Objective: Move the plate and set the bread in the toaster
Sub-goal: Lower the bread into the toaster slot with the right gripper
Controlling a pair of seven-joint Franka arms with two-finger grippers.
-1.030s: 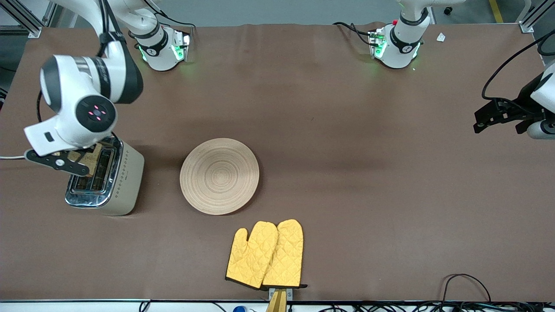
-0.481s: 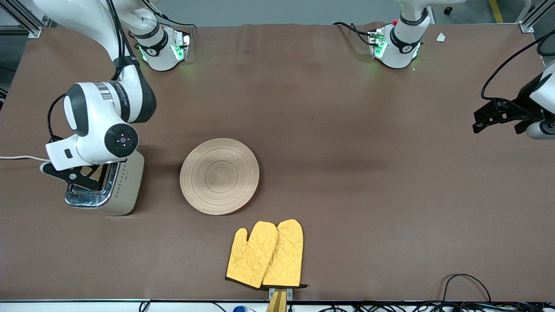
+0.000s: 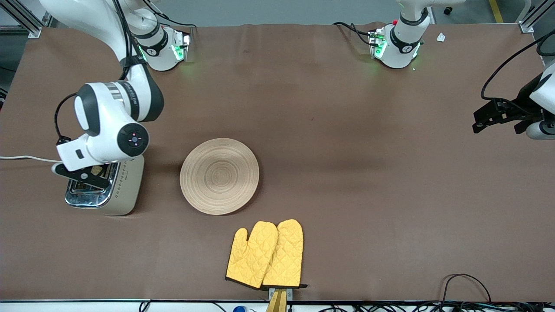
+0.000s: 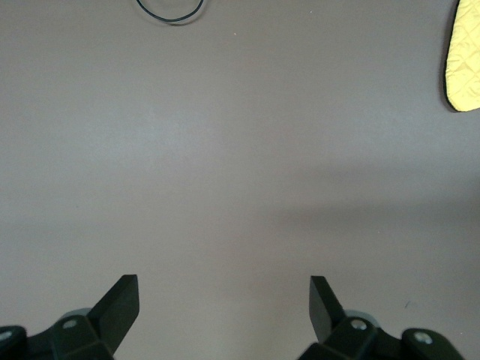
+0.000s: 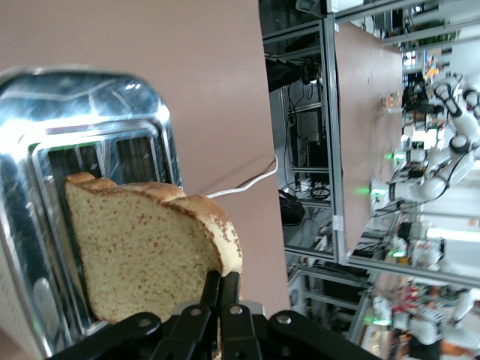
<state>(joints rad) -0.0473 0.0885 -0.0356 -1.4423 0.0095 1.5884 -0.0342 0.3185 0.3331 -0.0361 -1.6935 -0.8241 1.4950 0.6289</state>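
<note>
The cream and chrome toaster [image 3: 126, 190] stands toward the right arm's end of the table. My right gripper [image 3: 93, 173] is directly over its top, shut on the crust edge of the bread [image 3: 96, 170]. In the right wrist view the gripper [image 5: 220, 282] pinches the speckled slice [image 5: 142, 255] upright, its far edge down at a slot of the toaster [image 5: 90, 97]. The round beige plate [image 3: 219, 176] lies bare beside the toaster, toward the table's middle. My left gripper [image 3: 479, 123] waits open and empty over bare table at the left arm's end, as the left wrist view [image 4: 223, 289] shows.
A pair of yellow oven mitts [image 3: 265, 254] lies nearer to the front camera than the plate; one edge shows in the left wrist view [image 4: 465, 60]. The toaster's white cord [image 3: 21, 158] runs off the table's end. A black cable loop [image 3: 466, 281] lies at the front edge.
My right arm has come down onto the toaster and shifted slightly toward the plate. The bread has sunk lower at the slot and shows less. The left arm has not moved.
</note>
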